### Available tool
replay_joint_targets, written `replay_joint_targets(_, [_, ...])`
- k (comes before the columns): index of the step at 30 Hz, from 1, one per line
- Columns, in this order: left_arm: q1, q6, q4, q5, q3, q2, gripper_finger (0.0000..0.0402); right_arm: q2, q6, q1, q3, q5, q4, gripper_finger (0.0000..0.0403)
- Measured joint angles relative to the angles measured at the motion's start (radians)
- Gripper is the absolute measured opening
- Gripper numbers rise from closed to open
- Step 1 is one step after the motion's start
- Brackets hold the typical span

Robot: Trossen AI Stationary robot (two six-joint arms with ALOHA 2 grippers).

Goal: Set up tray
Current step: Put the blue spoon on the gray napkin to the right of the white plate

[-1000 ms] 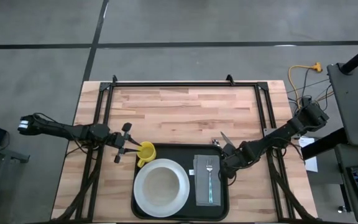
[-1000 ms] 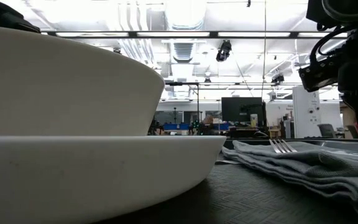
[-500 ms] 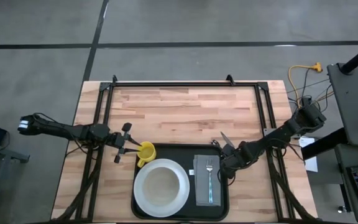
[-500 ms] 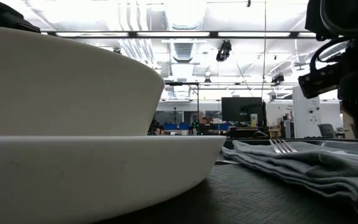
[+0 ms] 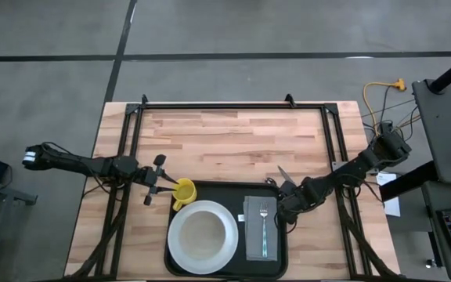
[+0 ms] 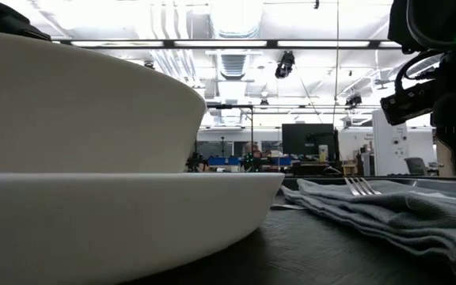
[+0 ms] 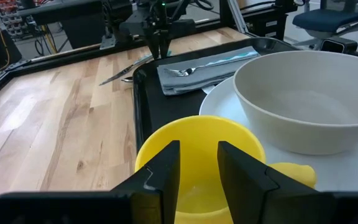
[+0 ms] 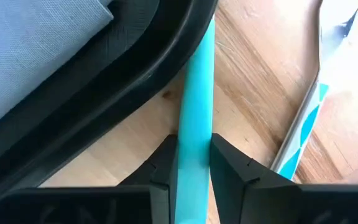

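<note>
The black tray (image 5: 241, 193) lies at the table's near edge. On it are a white plate (image 5: 180, 252) with a bowl (image 5: 203, 233), and a grey napkin (image 5: 254, 235) with a fork (image 5: 264, 223) on top. A yellow cup (image 5: 184, 190) stands upright in the tray's far left corner. My left gripper (image 5: 165, 189) is right at the cup's left side, its fingers a little open (image 7: 197, 155). My right gripper (image 5: 286, 205) is at the tray's right rim, shut on a teal-handled utensil (image 8: 196, 93). My left gripper comes level from the table's left, and its fingertips (image 7: 163, 165) stand against the yellow cup's left wall (image 7: 197, 134). I cannot tell whether they touch it. My right gripper pinches the utensil's teal handle (image 8: 195, 127) between its two fingers. It points almost straight down. The handle runs forward from the fingers, above the wood. Its far part passes under the tray's rim (image 8: 166, 59).
A knife (image 5: 283, 174) lies on the wood just beyond the tray's far right corner, beside the held handle (image 8: 309, 106). The far half of the table (image 5: 233, 133) is bare wood, bounded by a black frame (image 5: 225, 106). Cables hang off the table's right side.
</note>
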Motion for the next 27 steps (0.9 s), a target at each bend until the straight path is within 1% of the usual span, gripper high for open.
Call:
replay_joint_targets(6, [0.0,0.0,0.0,0.0,0.0,0.0,0.0094,-0.002,0.036,0.0,0.005,0.004,-0.018,0.0054])
replay_joint_targets(15, [0.0,0.0,0.0,0.0,0.0,0.0,0.0094,-0.008,0.074,-0.012,0.018,0.041,-0.081,0.0054])
replay_joint_targets(19, [0.0,0.0,0.0,0.0,0.0,0.0,0.0094,-0.04,0.078,-0.026,0.018,0.055,-0.088,0.0054])
replay_joint_targets(23, [0.0,0.0,0.0,0.0,0.0,0.0,0.0094,-0.083,0.106,-0.028,0.019,0.082,-0.092,0.0054])
replay_joint_targets(27, [0.0,0.0,0.0,0.0,0.0,0.0,0.0094,-0.122,0.146,-0.027,0.02,0.086,-0.097,0.0054])
